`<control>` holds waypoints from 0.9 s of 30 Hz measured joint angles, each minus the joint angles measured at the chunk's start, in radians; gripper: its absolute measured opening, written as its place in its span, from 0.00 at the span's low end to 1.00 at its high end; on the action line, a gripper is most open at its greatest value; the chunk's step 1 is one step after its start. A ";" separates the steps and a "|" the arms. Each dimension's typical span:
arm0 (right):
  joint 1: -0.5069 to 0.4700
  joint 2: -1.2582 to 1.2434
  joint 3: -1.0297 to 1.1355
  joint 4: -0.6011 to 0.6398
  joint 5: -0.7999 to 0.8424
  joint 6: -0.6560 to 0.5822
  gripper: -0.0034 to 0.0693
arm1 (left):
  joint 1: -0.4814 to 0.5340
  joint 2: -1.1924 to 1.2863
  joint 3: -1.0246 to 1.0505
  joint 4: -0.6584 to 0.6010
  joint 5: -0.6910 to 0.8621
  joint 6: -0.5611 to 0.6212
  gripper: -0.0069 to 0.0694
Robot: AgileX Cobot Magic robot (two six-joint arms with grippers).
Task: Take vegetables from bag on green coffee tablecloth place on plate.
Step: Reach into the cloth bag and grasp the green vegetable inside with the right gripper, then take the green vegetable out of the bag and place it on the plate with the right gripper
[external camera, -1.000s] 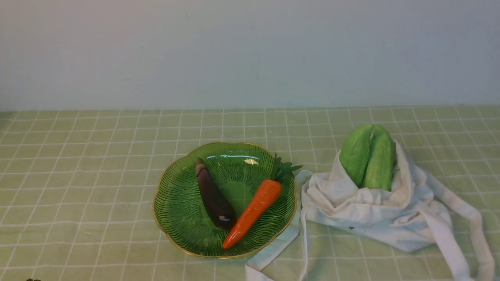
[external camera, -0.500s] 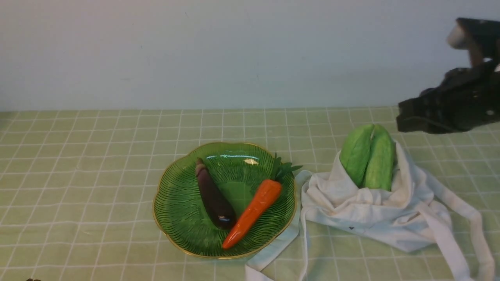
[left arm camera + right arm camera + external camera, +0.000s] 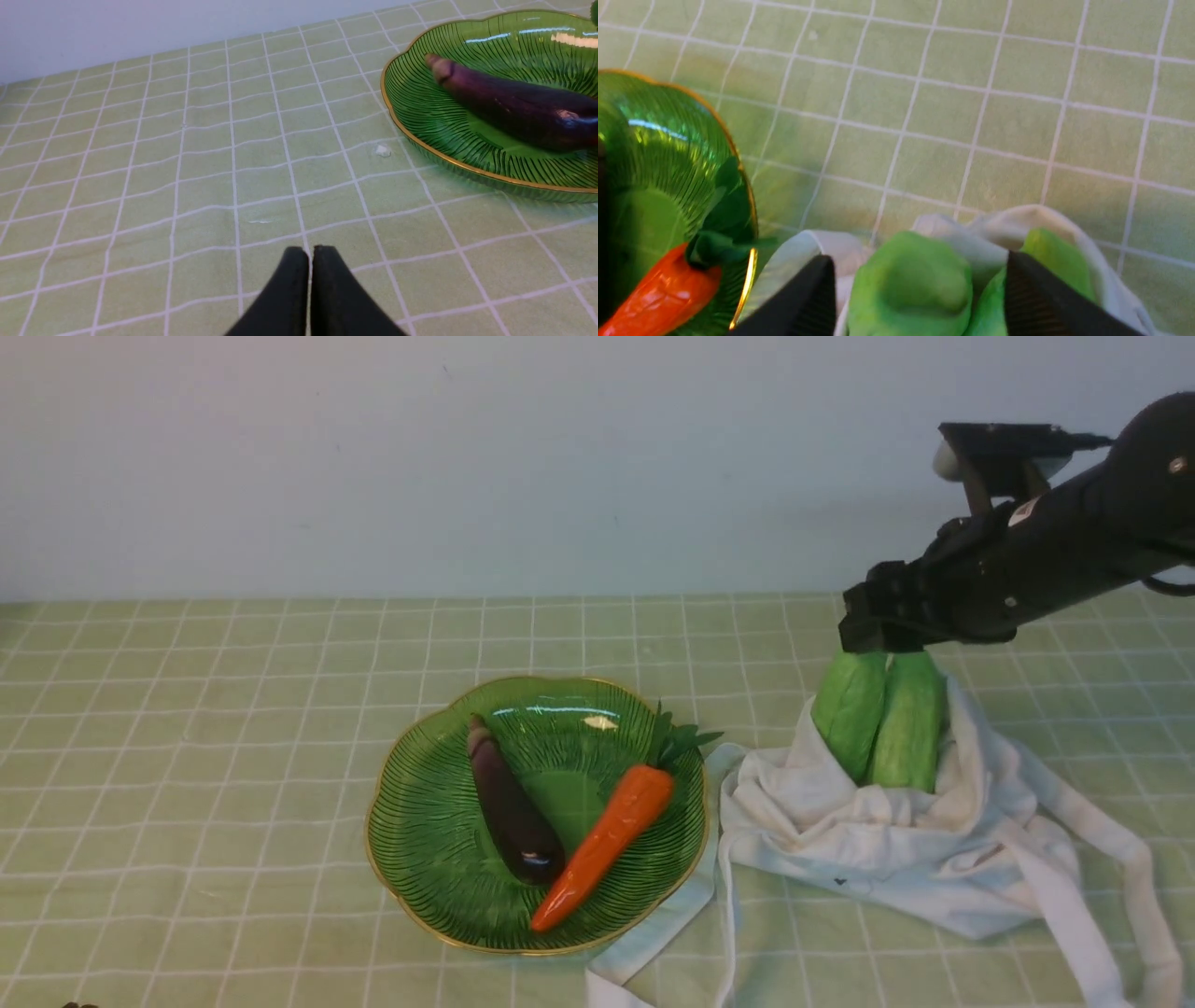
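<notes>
While the 2 vegetables (image 3: 882,719) stand unmoved side by side in the mouth of the bag (image 3: 896,859) on the green coffee tablecloth (image 3: 187,709) just right of the plate (image 3: 425,845), the right gripper (image 3: 885,635) has swung in from the right over their upper tips, jaws spread wide, holding nothing.

We see our right gripper (image 3: 880,637) at the tops of the two vegetables (image 3: 879,721), which stand out of the white bag (image 3: 896,859) on the green coffee tablecloth (image 3: 187,756). Just beside the bag, the plate (image 3: 434,859) holds a carrot (image 3: 609,843) and a dark eggplant (image 3: 512,817).
</notes>
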 joint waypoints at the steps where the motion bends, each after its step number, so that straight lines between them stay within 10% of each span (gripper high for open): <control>1: 0.000 0.002 0.000 0.000 -0.002 0.000 0.70 | 0.000 0.000 0.000 0.000 0.000 0.000 0.08; 8: 0.001 0.048 0.000 0.010 -0.024 0.000 0.76 | 0.000 0.000 0.000 0.000 0.000 0.000 0.08; 13: 0.008 0.044 -0.001 0.015 -0.017 0.000 0.40 | 0.000 0.000 0.000 0.000 0.000 0.000 0.08; 27: 0.011 -0.266 -0.009 -0.070 -0.001 0.013 0.41 | 0.000 0.000 0.000 0.000 0.000 0.000 0.08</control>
